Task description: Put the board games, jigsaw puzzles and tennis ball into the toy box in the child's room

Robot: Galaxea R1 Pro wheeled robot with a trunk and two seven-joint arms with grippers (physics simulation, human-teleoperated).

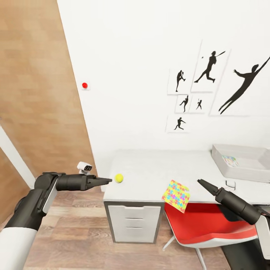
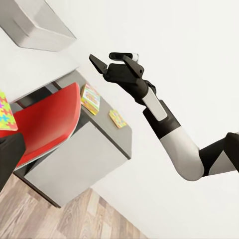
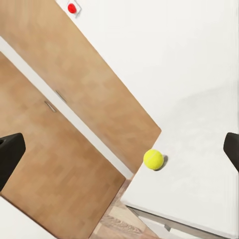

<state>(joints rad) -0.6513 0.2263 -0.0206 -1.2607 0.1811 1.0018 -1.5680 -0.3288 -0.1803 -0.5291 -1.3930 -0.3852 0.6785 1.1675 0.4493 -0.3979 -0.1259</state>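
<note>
Where it sits on the table (image 1: 150,176), the tennis ball (image 1: 119,177) is yellow-green.

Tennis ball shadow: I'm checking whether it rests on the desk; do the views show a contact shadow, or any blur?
Right wrist view: the small yellow-green tennis ball casts a small dark shadow touching it, sharp. Head view: the ball looks crisp, its shadow faint.

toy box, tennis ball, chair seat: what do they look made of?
Toy box: likely moulded plastic; light grey, matte, rolled rim, smooth sloping walls.
Tennis ball: probably felt over rubber; flat yellow-green with no shine, though the nap is too small to make out.
Chair seat: looks like a hard plastic shell; uniform red, slightly glossy top, white underside edge. Padding can't be ruled out.
</note>
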